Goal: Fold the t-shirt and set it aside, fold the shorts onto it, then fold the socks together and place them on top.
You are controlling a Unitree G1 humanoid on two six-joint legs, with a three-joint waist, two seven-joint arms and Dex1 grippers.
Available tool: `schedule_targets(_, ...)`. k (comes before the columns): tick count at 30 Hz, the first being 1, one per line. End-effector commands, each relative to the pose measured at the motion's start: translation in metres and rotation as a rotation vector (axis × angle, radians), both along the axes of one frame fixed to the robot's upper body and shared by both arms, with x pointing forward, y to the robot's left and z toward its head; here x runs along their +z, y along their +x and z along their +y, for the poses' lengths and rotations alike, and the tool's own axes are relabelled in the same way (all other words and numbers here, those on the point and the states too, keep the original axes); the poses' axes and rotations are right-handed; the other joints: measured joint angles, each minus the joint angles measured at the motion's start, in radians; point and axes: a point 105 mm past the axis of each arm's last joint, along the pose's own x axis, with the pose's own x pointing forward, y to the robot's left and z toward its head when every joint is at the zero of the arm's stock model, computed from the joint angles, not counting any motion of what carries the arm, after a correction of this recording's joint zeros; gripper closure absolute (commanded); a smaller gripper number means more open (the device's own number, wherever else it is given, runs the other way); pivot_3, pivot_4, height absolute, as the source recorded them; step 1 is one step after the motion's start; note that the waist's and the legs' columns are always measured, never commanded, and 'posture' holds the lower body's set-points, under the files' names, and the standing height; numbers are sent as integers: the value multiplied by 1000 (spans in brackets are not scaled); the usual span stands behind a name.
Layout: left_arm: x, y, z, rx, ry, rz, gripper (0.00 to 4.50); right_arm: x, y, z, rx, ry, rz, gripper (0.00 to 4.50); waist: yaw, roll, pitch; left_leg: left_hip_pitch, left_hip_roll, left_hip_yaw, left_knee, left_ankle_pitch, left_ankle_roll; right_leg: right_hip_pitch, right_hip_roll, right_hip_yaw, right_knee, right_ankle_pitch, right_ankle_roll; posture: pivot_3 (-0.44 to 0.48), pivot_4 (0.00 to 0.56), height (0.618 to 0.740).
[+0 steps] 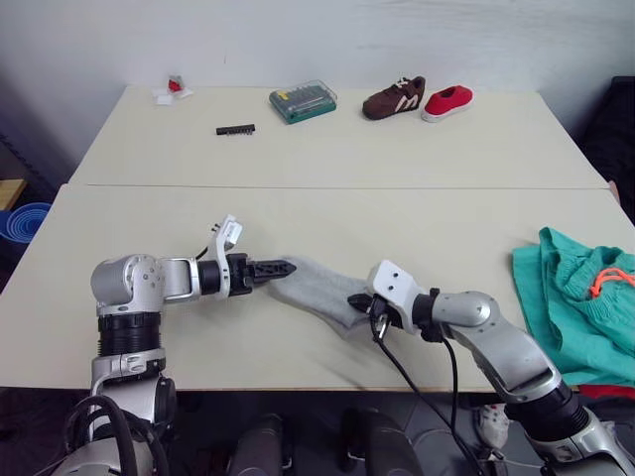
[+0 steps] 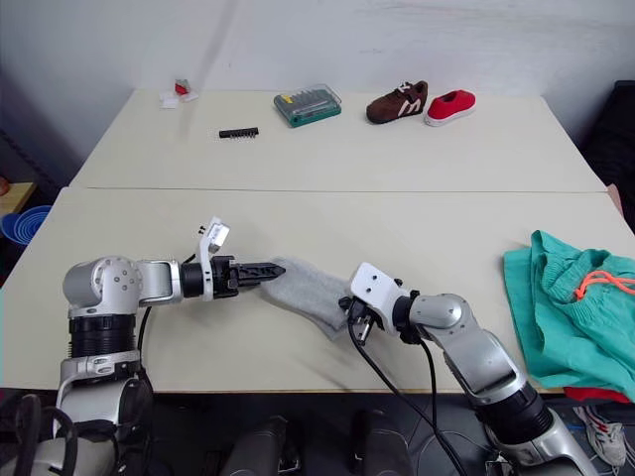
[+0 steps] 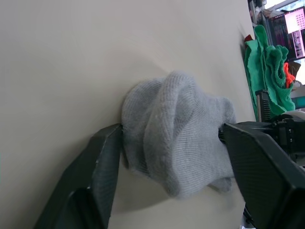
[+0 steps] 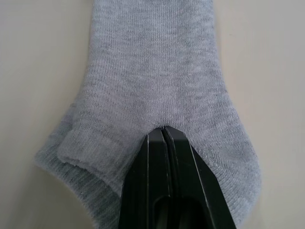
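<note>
With the left gripper (image 1: 281,269) closing on the grey socks (image 1: 322,289) and the right gripper pinching them, opposing pulls risked slipping a sock free.

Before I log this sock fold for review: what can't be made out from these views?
- The t-shirt: a red strip at the table's edge under the shorts, which cover the rest in the eye views.
- The shorts: cut off by the frame's right edge.
- The socks: whether one or two layers lie between the left gripper and right gripper.
- The case: contents too small.
</note>
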Motion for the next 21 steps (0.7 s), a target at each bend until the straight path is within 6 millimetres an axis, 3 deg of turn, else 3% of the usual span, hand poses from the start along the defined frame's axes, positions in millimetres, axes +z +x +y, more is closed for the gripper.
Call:
schedule_targets(1, -11, -7, -14, -66, -15, 64, 2198, -5, -5, 3, 9, 3, 18, 4500, -1, 0, 0, 0, 0, 0, 0, 0, 0, 0, 0, 0, 0, 0, 0, 0, 150, 740)
schedule_targets(3, -7, -5, -12, -61, -23, 48, 2804, -5, -5, 3, 7, 3, 18, 4500, -3, 0, 0, 0, 0, 0, 0, 0, 0, 0, 0, 0, -1, 0, 0, 0, 150, 740)
schedule_targets(8, 29, 1, -16, -99, -1, -138, 4464, -5, -5, 1, 4, 3, 18, 4500, -4, 0, 0, -2, 0, 0, -1, 0, 0, -2, 0, -1, 0, 0, 0, 0, 150, 740)
schedule_targets(11, 43, -3, -27, -208, 158, -362, 4488, -5, -5, 1, 4, 2, 20, 4500, -5, 0, 0, -2, 0, 0, -1, 0, 0, -2, 0, -1, -1, 0, 0, 0, 150, 740)
schedule_targets(14, 52, -12, -45, -329, 219, -481, 4488, -6, -5, 2, 5, 1, 22, 4500, -5, 0, 0, -2, 0, 0, -2, 0, -1, -2, 0, 0, -2, 0, 0, 0, 150, 740)
schedule_targets(18, 43, -28, -62, -503, 307, -558, 4488, -7, -4, 3, 3, 4, 24, 4500, -5, 0, 0, -2, 1, 0, -2, 0, -1, -2, 0, 0, -2, 0, -1, 0, 150, 740)
schedule_targets(21, 34, -26, -78, -565, 374, -618, 4488, -10, -5, 4, 4, 0, 28, 4500, -4, 0, 0, -2, 1, 0, -2, 0, -1, -2, 0, -1, -2, -1, -1, 0, 150, 740)
